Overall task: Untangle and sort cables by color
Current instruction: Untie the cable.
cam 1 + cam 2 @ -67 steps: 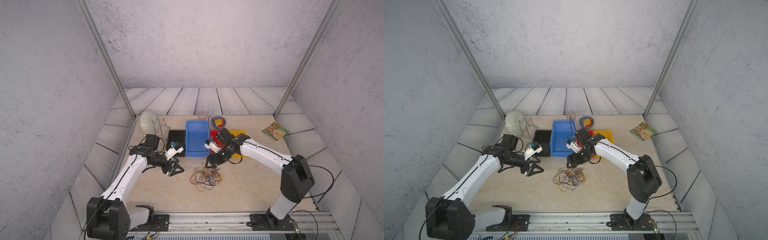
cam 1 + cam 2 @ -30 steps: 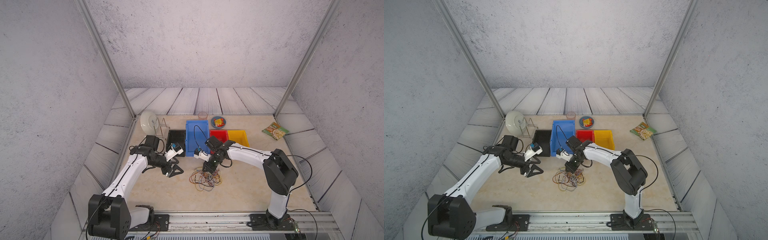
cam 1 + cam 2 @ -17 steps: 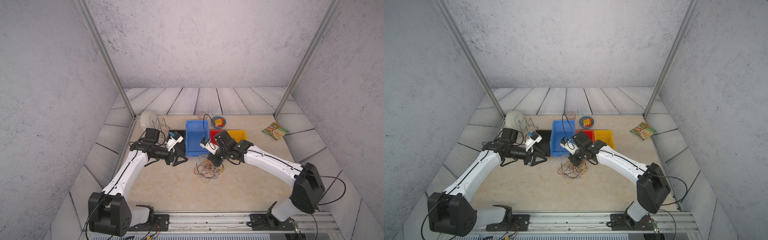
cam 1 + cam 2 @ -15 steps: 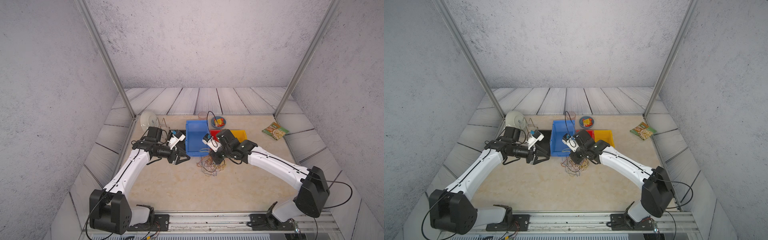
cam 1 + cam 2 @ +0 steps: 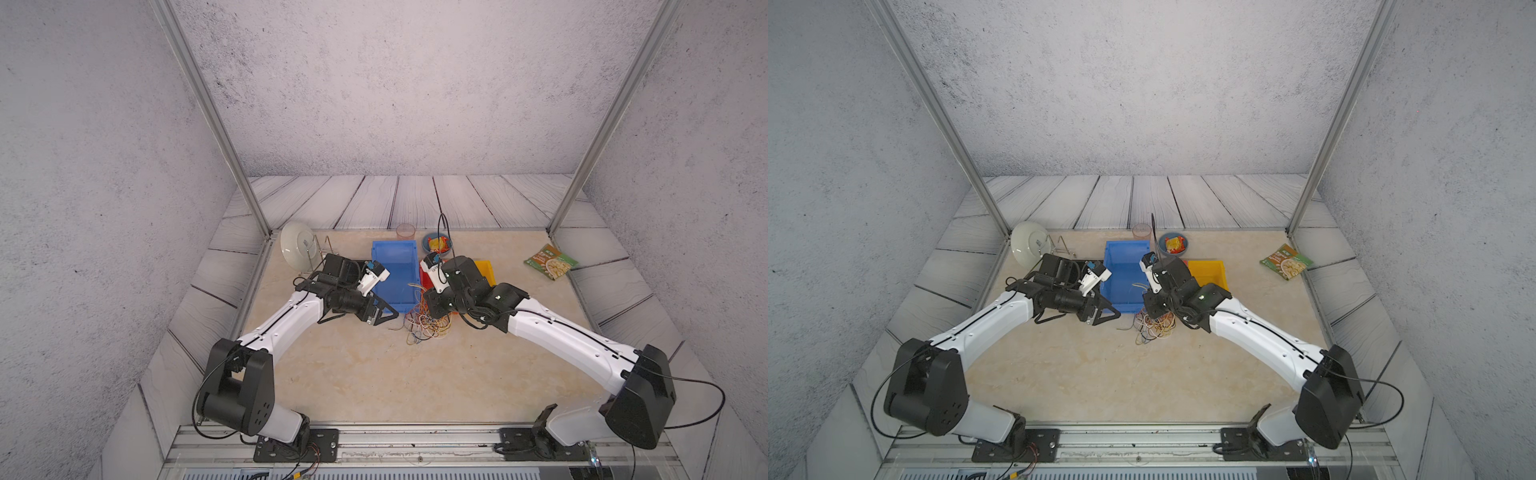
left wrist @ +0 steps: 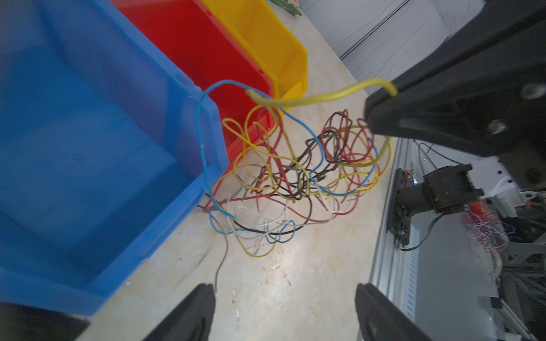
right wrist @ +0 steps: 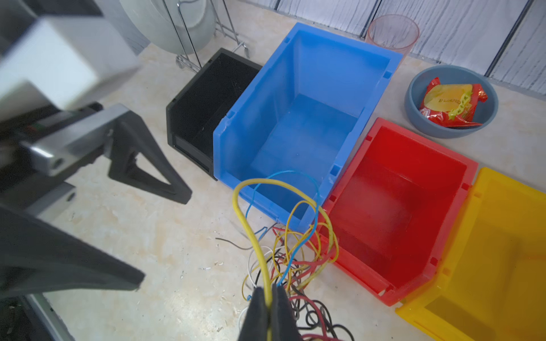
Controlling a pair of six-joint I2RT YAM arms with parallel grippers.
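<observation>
Clamping a yellow cable [image 6: 295, 103] in the right end effector [image 7: 269, 295], we hold it up from the tangle [image 6: 295, 177]; the left end effector [image 6: 284, 289] stands apart, ready.

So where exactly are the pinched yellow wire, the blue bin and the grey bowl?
yellow wire [image 6: 298, 103]: left wrist view, middle of the raised strand.
blue bin [image 7: 301, 130]: right wrist view, its bare floor.
grey bowl [image 7: 412, 103]: right wrist view, its rim.

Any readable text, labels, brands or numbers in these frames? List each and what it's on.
No text is legible enough to quote.
Red-and-yellow snack packet in the grey bowl: one line of dark printed characters on its yellow patch, too blurred to read.
Green food packet: has printing, too small to read in both top views.
</observation>
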